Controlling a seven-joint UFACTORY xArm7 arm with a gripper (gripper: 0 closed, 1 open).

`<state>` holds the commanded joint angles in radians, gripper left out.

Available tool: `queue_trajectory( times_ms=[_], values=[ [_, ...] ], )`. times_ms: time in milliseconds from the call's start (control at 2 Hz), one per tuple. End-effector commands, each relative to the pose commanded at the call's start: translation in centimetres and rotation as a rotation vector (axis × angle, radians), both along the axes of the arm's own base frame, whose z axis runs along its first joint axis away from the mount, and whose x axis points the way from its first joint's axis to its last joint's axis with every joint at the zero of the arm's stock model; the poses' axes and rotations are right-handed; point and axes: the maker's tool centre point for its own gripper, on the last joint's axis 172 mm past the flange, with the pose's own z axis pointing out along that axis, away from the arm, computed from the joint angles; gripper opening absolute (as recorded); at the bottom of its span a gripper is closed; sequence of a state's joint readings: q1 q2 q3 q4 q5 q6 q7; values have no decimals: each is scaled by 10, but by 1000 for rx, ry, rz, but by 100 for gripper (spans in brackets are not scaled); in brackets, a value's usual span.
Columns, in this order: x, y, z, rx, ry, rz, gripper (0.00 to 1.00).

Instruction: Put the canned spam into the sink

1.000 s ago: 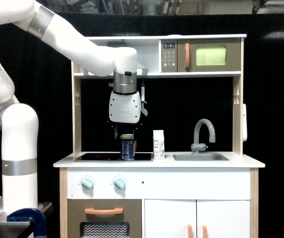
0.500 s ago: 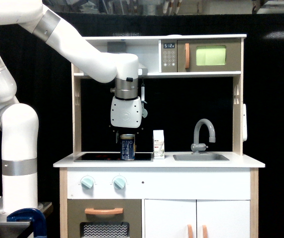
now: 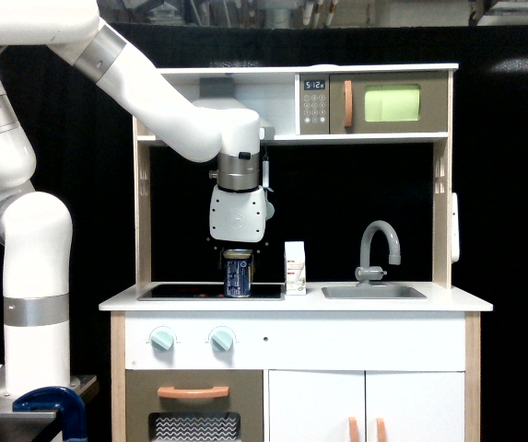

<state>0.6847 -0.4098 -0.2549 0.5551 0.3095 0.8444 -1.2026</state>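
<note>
the spam tin [image 3: 237,274] stood upright on the black stovetop [image 3: 210,291], its long axis vertical and its gold band at the top. the gripper [image 3: 237,258] hung straight above it, pointing down, so the tin lay directly below the tool rather than off to either side. the fingers were dark against the dark backdrop and ran together with the top of the tin; i could not tell whether they were spread, closed, or already touching it.

the sink [image 3: 373,292] sat on the same counter, well off toward the exterior view's right, with its arched faucet [image 3: 378,248] rising behind the basin. between tin and sink stood a small white carton [image 3: 295,267], just beside the tin on that side.

as i judged it, the grasp was the step in hand and the carry had not begun. the move to come would likely need a lift high enough to pass over the carton, then a sideways travel to the basin, staying in front of the faucet.
</note>
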Motion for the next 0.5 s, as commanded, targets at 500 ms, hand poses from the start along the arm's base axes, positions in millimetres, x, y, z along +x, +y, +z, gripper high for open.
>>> queue_trajectory(
  times_ms=[500],
  values=[
    [1,-22,21,0,0,0,0]
  ],
)
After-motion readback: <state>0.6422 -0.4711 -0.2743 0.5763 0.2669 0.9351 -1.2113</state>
